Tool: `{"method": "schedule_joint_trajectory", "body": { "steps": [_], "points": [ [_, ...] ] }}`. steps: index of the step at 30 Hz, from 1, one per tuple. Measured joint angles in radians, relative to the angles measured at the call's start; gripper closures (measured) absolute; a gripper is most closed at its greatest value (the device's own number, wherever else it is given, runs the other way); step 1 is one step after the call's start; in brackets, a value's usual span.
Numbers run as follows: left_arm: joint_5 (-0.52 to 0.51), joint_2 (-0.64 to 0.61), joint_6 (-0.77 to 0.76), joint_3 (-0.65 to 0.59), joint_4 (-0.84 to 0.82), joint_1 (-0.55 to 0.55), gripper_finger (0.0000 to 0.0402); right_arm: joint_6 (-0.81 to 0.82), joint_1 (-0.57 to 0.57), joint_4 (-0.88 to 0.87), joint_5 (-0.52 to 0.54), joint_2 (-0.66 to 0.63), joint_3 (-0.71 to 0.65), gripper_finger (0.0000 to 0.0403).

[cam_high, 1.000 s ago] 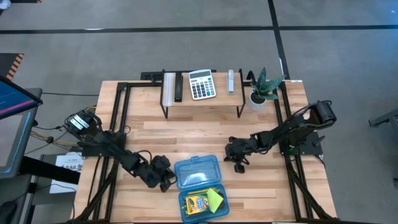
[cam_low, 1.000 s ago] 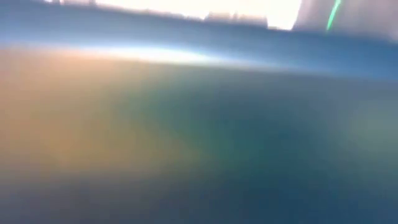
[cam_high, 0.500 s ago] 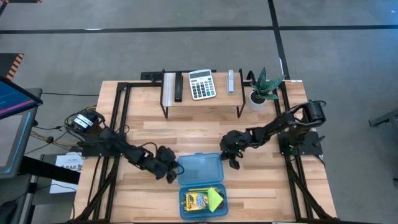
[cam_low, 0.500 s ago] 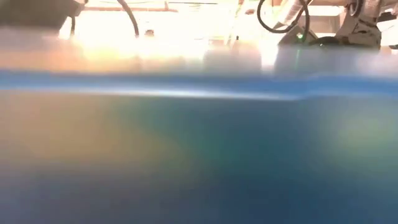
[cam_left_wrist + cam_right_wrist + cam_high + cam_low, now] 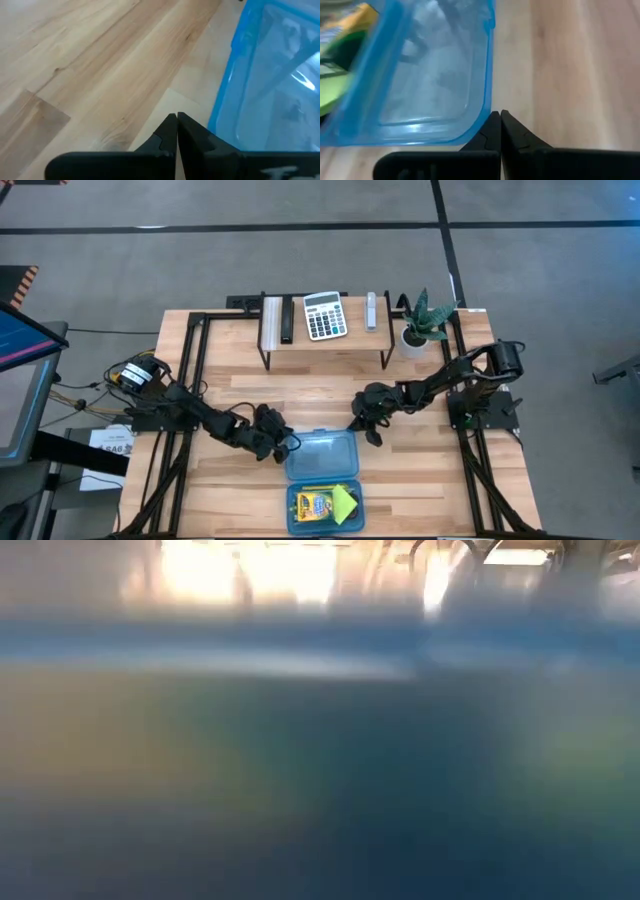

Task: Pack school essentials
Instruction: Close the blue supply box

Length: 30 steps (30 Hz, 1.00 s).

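Flanking the hinged lid [image 5: 320,454] of the blue pencil case [image 5: 326,502], the left gripper [image 5: 287,446] sat at its left corner and the right gripper [image 5: 366,431] just off its right corner, each with fingers pressed together and holding nothing. The case lay open near the desk's [image 5: 230,395] front edge, crayon box [image 5: 316,506] and sticky-note pad [image 5: 346,499] inside its tray. Closing it well would probably mean lifting both lid corners evenly and folding forward, so nothing tipped out.
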Motion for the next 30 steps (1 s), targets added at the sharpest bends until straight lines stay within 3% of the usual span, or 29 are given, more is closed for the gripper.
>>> {"method": "schedule_joint_trajectory", "body": {
  "steps": [11, 18, 27, 30],
  "points": [
    [0.019, -0.016, 0.052, 0.002, 0.02, -0.002, 0.0402, 0.024, -0.003, 0.051, -0.068, -0.002, 0.001, 0.0394],
    [0.016, -0.116, 0.134, 0.002, 0.003, 0.004, 0.0396, 0.017, -0.015, 0.049, -0.071, -0.002, 0.001, 0.0395],
    [0.037, -0.212, 0.248, 0.002, 0.003, 0.048, 0.0302, 0.016, -0.011, 0.047, -0.071, -0.002, 0.001, 0.0395],
    [0.098, -0.212, 0.258, 0.016, -0.001, 0.065, 0.0274, 0.016, -0.011, 0.046, -0.071, -0.003, 0.001, 0.0395]
  ]
}}
